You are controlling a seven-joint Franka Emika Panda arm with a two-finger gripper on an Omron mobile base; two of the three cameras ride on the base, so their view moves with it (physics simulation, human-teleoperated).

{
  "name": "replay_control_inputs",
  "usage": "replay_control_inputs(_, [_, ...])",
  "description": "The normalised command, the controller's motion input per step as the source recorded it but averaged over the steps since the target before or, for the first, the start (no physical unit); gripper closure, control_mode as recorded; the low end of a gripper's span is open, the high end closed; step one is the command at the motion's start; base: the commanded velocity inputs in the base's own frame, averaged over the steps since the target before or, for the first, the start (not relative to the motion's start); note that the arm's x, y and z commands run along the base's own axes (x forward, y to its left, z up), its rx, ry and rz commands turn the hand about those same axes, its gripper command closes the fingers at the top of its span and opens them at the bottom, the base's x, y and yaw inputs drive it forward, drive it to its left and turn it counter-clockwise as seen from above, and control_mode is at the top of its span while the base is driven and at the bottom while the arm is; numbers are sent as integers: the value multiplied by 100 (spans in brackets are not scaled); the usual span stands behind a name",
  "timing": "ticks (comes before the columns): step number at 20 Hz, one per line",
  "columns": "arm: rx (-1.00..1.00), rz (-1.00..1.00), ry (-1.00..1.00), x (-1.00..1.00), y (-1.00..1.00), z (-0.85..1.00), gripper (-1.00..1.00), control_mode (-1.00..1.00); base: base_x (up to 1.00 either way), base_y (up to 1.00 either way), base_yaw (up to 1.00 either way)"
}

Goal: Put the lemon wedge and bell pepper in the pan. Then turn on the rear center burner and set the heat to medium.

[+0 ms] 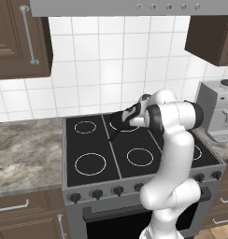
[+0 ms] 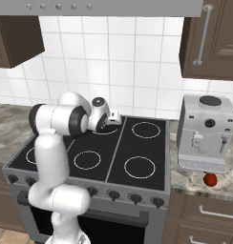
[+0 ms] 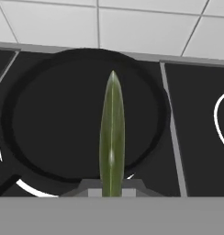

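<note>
My gripper (image 3: 112, 187) is shut on the lemon wedge (image 3: 112, 137), a thin yellow-green sliver seen edge-on, standing up from between the fingertips. It hangs just above the near rim of the black pan (image 3: 58, 124). The pan (image 1: 121, 122) sits on the rear center burner (image 3: 32, 188), whose white ring shows under the pan's edge, and its handle points toward the stove front. In the base views the hand (image 1: 132, 113) (image 2: 109, 118) hovers over the back middle of the cooktop. The red bell pepper (image 2: 210, 179) lies on the right counter in front of the coffee machine.
A grey coffee machine (image 2: 204, 133) stands on the counter right of the stove. Knobs (image 1: 118, 190) line the stove front. White burner rings (image 1: 90, 163) mark the black glass. The tiled wall lies close behind the pan, with cabinets and a hood above.
</note>
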Motion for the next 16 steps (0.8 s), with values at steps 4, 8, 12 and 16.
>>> replay_control_inputs(4, [0,0,0,19,0,-18,100,-100,0,0,0])
replay_control_inputs(8, [0,0,0,19,0,-17,100,-100,0,0,0])
replay_control_inputs(12, [0,0,0,17,0,-16,100,-100,0,0,0])
replay_control_inputs(16, [0,0,0,16,0,-15,100,-100,0,0,0])
